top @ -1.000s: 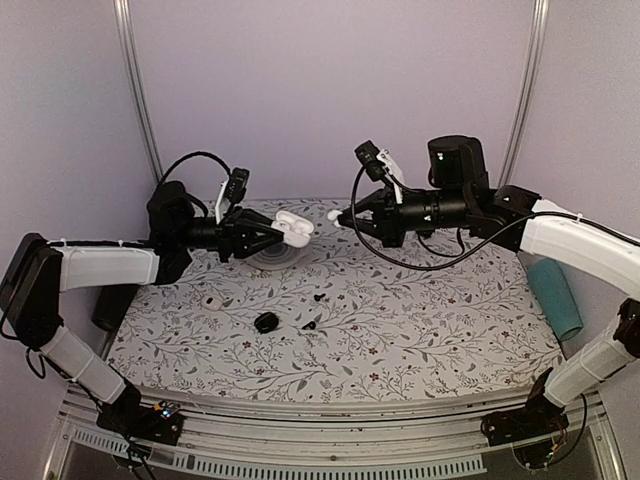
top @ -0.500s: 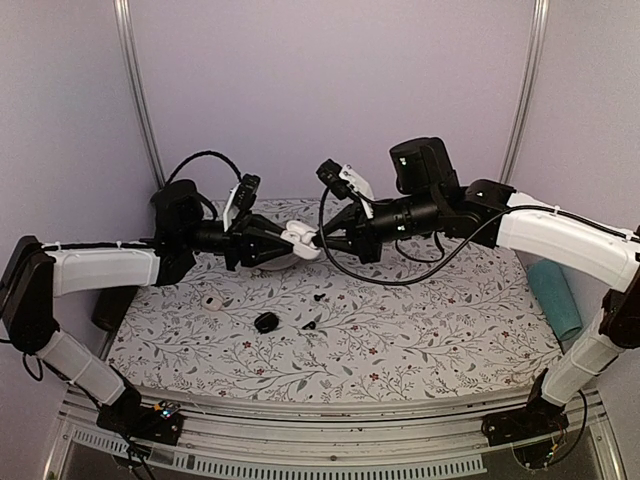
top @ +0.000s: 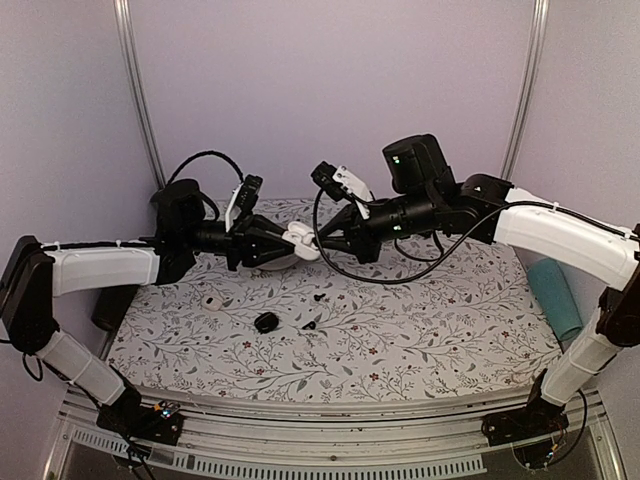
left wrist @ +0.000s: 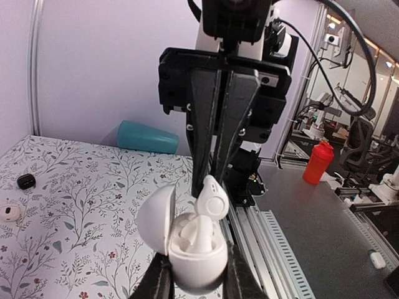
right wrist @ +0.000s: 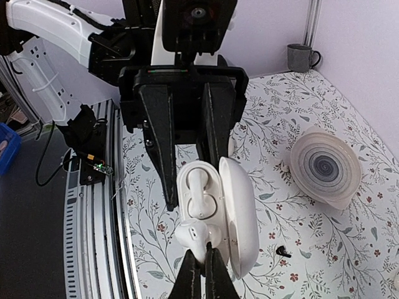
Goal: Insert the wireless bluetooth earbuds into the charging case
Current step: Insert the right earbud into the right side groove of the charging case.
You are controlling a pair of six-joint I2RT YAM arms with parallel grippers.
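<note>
My left gripper [left wrist: 198,281] is shut on the white charging case [left wrist: 196,252], held in the air with its lid [left wrist: 154,218] open. One white earbud [right wrist: 198,187] sits in a slot of the case. My right gripper [right wrist: 202,258] is shut on the second earbud [right wrist: 194,235] and holds it at the case's free slot, its stem partly in. That earbud also shows in the left wrist view [left wrist: 212,198]. In the top view the left gripper [top: 288,243] and the right gripper [top: 320,240] meet tip to tip above the far middle of the table.
A white ribbed dish [right wrist: 325,167] lies on the flowered table under the grippers. Small black bits [top: 266,322] [top: 309,324] [top: 319,297] and a small white piece [top: 211,301] lie mid-table. A teal cylinder [top: 555,298] is at the right edge, a grey mug [right wrist: 301,57] at the far left.
My right gripper has moved left with the earbud, from apart to right at the open case. My left gripper has shifted the case slightly right to meet it.
</note>
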